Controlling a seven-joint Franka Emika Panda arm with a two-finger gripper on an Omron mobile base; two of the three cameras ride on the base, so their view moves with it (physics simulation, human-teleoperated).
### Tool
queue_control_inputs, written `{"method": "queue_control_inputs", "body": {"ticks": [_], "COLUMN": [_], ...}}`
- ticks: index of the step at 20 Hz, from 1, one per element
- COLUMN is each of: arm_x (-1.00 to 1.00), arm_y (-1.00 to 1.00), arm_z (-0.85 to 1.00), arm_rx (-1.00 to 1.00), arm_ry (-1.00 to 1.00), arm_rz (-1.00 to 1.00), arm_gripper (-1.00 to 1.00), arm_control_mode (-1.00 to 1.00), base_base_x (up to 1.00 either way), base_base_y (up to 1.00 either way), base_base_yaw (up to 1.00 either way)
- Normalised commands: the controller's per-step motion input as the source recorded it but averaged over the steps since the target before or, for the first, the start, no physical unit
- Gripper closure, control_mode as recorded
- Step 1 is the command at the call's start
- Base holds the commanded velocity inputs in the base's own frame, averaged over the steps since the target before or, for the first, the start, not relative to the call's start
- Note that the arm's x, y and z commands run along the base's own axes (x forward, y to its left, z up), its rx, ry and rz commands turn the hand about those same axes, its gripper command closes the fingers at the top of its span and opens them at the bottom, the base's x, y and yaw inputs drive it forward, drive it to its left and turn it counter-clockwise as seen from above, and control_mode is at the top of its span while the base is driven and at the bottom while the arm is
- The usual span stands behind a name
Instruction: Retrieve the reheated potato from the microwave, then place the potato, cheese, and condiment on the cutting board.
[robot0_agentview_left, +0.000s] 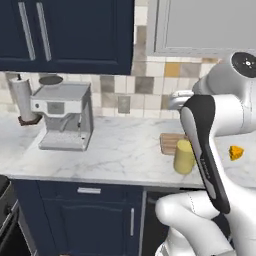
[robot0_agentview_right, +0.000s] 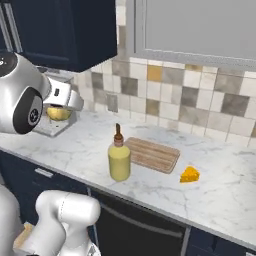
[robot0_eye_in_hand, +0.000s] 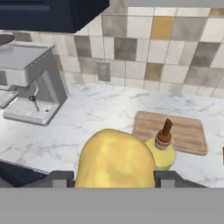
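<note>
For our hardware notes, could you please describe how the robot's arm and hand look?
The arm is glossy white with rounded segments, a long black panel down one link and black round joint caps. The hand ends in two small dark grey, blocky fingertips. No cables are visible.

Planked wooden cutting board (robot0_agentview_right: 152, 154) on glossy veined marble counter (robot0_agentview_right: 80, 145).

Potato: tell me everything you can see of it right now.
The potato is a rounded, pale yellow lump with soft brownish mottling and matte skin. In the hand view it sits between the two dark fingertips of the gripper, which close on its sides, so it is held in the air above the marble counter. In the right base view it shows as a yellow lump under the hand, left of the condiment bottle.
</note>
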Motion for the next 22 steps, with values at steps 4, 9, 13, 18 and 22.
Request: {"method": "queue_control_inputs", "body": {"ticks": [4,9,13,18,22], "arm_x": [0.00,0.00,0.00,0.00,0.00], "arm_y": [0.00,0.00,0.00,0.00,0.00], "arm_z": [0.00,0.00,0.00,0.00,0.00], "arm_rx": [0.00,0.00,0.00,0.00,0.00], "arm_ry": [0.00,0.00,0.00,0.00,0.00], "arm_rz": [0.00,0.00,0.00,0.00,0.00], "arm_gripper": [1.00,1.00,1.00,1.00,1.00], "arm_control_mode": [1.00,1.00,1.00,1.00,1.00], "base_base_x": [0.00,0.26,0.69,0.78,0.85], "base_base_y": [-0.78,-0.68,-0.03,0.07,0.21], "base_base_yaw": [-0.38,-0.11,-0.17,-0.24,-0.19]}}
